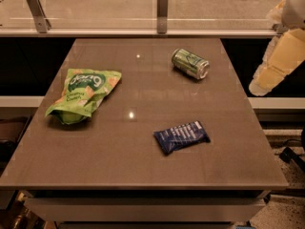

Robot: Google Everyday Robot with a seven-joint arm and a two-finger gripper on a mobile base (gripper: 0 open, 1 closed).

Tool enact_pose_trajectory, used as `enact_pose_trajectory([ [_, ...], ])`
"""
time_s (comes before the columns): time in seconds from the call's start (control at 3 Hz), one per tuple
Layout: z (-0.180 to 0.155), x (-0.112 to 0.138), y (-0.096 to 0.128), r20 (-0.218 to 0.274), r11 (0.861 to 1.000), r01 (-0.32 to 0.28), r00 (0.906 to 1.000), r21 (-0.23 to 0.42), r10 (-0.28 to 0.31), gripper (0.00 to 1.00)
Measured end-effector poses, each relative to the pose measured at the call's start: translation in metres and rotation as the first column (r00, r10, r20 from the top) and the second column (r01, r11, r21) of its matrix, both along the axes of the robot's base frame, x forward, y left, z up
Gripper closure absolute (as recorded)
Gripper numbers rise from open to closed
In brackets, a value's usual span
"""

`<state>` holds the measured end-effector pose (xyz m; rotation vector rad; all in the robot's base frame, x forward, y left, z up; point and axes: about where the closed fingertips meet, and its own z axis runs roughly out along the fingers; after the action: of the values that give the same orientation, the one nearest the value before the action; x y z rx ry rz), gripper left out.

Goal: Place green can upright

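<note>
Lying on its side, the green can [190, 63] sits on the far right part of the counter [143, 171], with 1 silver end turned toward the near right. It is not far from the right edge. The robot arm [281, 56] hangs beyond that edge at the far right of the scene, off the counter and apart from the can. Its pale lower end, which I take for the tool [261, 85], touches nothing. Whether the tool is set wide or narrow, I cannot tell. A crinkled green snack bag [83, 94] lies on the left, and a dark blue snack packet [182, 136] lies near the middle. Both are well apart from the can, so neither should get in the way.

The task looks barely begun, since the can is untouched and not yet upright. The main risk is the can's round wall. A glancing touch on the way in would likely set it rolling, perhaps toward the far right corner and off the counter. A grip taken off-centre or near 1 end could let the smooth metal slip or swing as it is lifted. If it is let go while it leans, or above the surface, it would probably topple back onto its side.
</note>
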<state>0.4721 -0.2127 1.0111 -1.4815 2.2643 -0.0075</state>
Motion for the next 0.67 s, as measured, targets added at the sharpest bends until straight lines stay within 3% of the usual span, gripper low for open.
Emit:
enact_pose_trajectory([
  [0.33,0.004,0.017,-0.004,-0.038,0.995,0.099,0.9944,0.012,-0.099,0.00],
  [0.67,0.004,0.034,-0.003,-0.072,0.979,0.201,0.9771,0.009,-0.200,0.00],
])
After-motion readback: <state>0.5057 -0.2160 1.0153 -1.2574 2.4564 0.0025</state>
